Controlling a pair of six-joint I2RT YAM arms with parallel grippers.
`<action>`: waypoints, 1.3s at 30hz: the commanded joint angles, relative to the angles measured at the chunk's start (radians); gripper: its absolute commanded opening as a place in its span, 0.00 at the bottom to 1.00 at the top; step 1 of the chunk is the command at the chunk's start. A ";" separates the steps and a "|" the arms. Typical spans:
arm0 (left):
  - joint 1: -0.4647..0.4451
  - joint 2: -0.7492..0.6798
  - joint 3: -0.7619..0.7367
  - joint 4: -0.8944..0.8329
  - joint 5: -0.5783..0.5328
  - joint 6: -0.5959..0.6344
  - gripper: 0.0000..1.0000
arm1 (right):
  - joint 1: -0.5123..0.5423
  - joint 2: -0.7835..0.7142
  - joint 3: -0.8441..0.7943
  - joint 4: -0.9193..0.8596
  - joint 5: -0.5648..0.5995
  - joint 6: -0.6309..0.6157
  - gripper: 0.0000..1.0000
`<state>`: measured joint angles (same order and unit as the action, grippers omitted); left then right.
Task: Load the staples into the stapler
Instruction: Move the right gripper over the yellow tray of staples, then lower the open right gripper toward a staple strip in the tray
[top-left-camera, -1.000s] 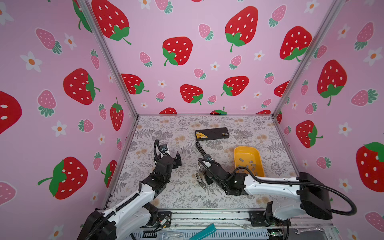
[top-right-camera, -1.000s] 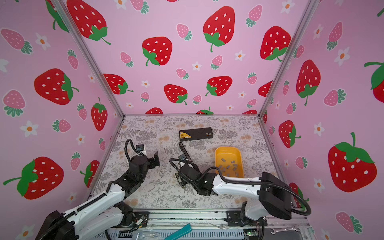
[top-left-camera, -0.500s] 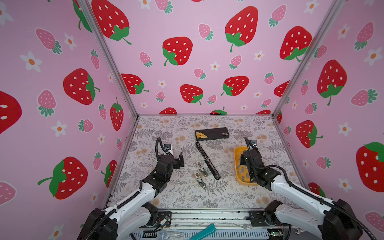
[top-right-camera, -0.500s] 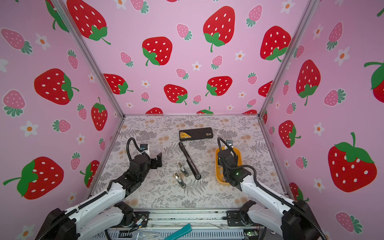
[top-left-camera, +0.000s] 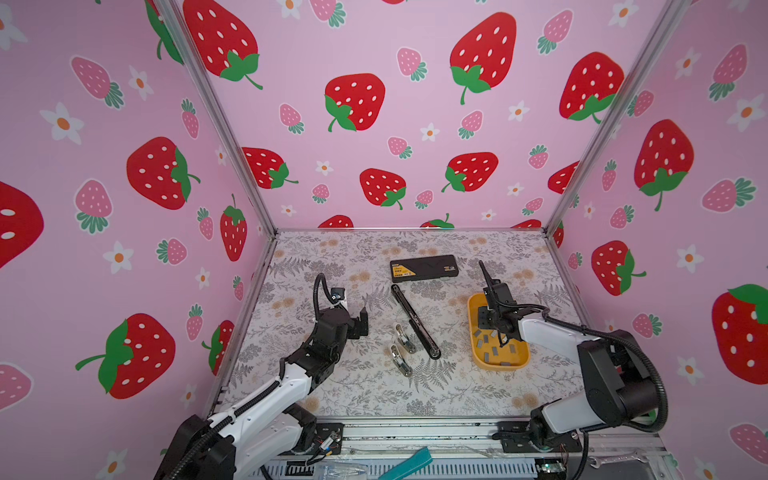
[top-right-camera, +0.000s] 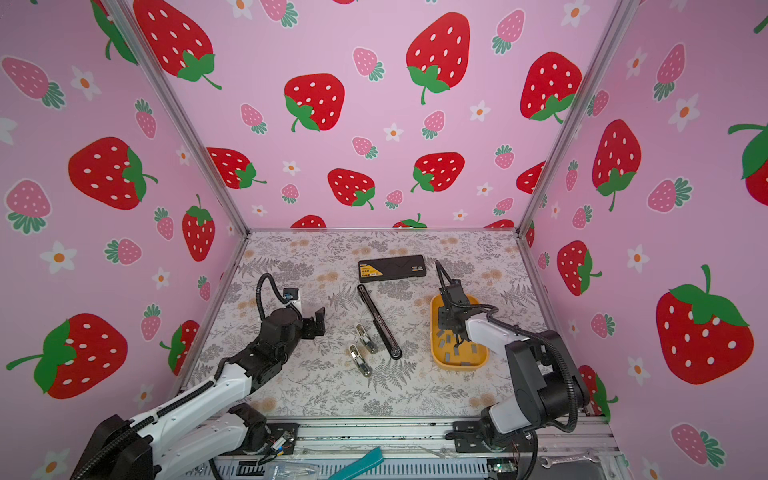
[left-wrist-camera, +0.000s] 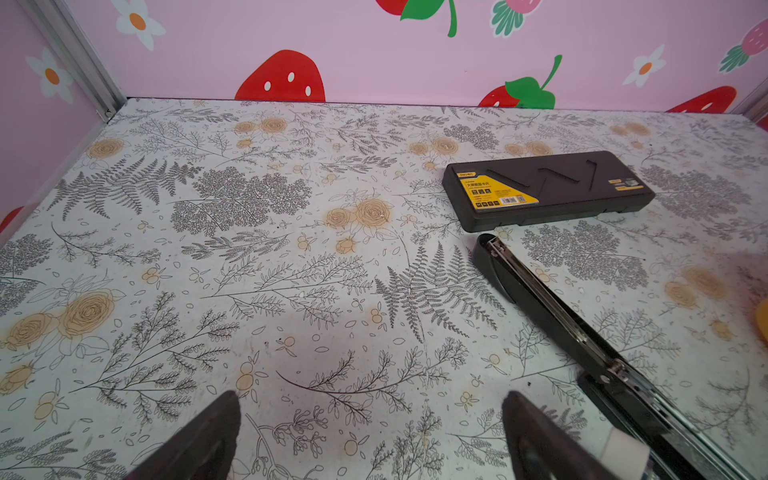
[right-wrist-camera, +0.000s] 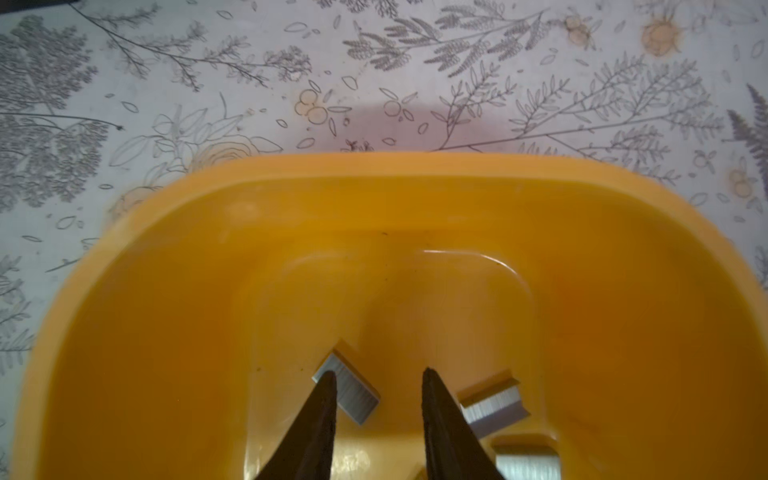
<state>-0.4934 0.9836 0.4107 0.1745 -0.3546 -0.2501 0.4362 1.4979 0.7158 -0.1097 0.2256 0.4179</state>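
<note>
- Right tool (right-wrist-camera: 379, 371): jaws partly open with nothing in them. The tips sit low inside the yellow tray (right-wrist-camera: 374, 166), and one tip is over a strip of the staples (right-wrist-camera: 357, 397).
- Worry: that strip lies flat and skewed to the jaws, so closing could just skid it across the slick tray floor, or flip it.
- Another strip lies just beside it, so it might get nudged or grabbed too.
- Right arm comes in from the near right, wrist tipped down over the tray's far half.
- Left tool (left-wrist-camera: 370, 401) is wide open and empty, hovering over the counter (left-wrist-camera: 249, 249) left of the stapler (top-left-camera: 413, 322).
- The stapler lies opened mid-counter, well apart from the tray, so a weak pinch could drop the strip on the way.
</note>
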 joint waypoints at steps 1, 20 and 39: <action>0.004 -0.001 0.036 -0.003 0.000 0.001 0.99 | -0.008 0.028 0.028 0.005 -0.053 -0.024 0.39; 0.005 0.015 0.042 -0.003 0.016 -0.008 0.99 | -0.011 0.023 -0.020 -0.008 -0.081 -0.007 0.40; 0.005 0.018 0.043 -0.004 0.026 -0.011 0.99 | -0.010 -0.038 -0.061 0.006 -0.131 -0.004 0.31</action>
<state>-0.4931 0.9974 0.4107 0.1730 -0.3283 -0.2512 0.4305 1.4899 0.6605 -0.0868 0.0788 0.4065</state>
